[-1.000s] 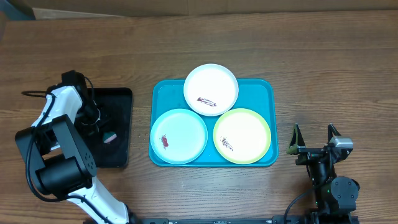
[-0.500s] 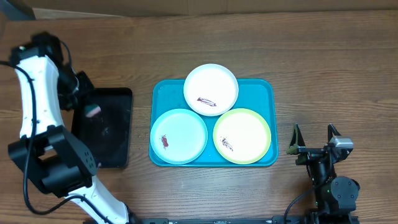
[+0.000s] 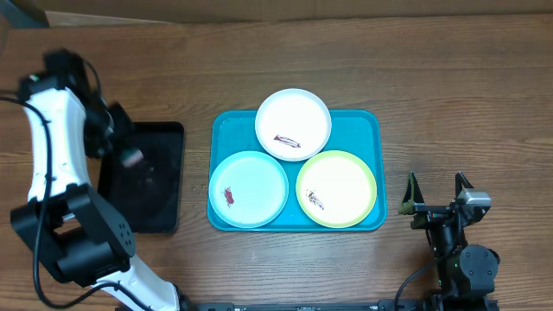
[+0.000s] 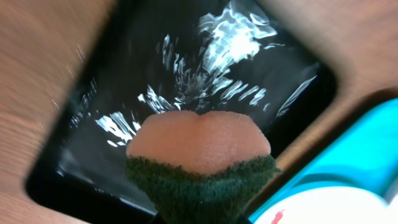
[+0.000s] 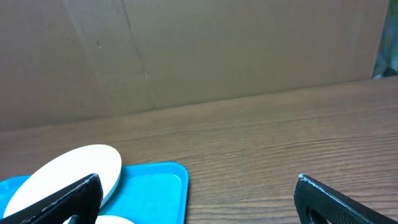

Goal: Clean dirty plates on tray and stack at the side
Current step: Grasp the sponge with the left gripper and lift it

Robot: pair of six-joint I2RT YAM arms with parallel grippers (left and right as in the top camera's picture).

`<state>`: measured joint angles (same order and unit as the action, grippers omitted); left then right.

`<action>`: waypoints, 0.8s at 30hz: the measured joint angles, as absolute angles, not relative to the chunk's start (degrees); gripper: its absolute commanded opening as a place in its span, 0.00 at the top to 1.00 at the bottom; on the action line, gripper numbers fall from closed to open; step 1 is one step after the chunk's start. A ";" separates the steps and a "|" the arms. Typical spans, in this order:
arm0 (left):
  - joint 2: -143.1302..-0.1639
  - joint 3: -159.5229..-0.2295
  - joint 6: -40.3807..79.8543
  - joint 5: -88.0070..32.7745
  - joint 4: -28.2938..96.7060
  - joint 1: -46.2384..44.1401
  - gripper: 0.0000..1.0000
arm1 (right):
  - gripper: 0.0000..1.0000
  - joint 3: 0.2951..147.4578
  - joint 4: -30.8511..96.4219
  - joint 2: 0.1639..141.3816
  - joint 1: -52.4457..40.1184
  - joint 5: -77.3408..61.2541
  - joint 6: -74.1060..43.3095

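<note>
I see a table (image 3: 432, 78) of brown wood with lines in it, dull and not shiny. The blue tray (image 3: 370, 130) and the plates (image 3: 294, 117) look like smooth plastic. The black tray (image 4: 205, 74) shines a lot; maybe it is wet. The sponge (image 4: 199, 146) is soft pink foam with a rough green side.

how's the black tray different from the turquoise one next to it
The black tray is smaller and narrower; the turquoise tray is larger and wider. The turquoise tray carries three plates; the black tray carries none. Both are rectangular with rounded corners, flat on the table.
</note>
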<state>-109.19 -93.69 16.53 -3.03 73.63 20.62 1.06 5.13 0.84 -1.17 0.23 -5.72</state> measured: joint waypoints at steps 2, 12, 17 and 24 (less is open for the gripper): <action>-109.91 -89.89 16.53 -2.76 73.73 20.62 0.96 | 0.00 1.06 5.15 0.84 -1.15 0.23 -5.72; -110.21 -107.35 16.51 -2.74 90.37 21.15 0.96 | 0.00 1.06 5.21 0.84 -1.15 0.23 -5.74; -108.07 -112.25 16.53 -2.44 92.53 20.97 0.96 | 0.00 1.06 5.15 0.84 -1.17 0.21 -5.72; -106.89 -95.59 16.56 -0.36 76.34 19.09 0.96 | 0.00 1.06 5.15 0.84 -1.17 0.21 -5.72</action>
<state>-106.89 -95.59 16.56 -0.36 76.34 19.09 1.06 5.15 0.84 -1.17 0.21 -5.72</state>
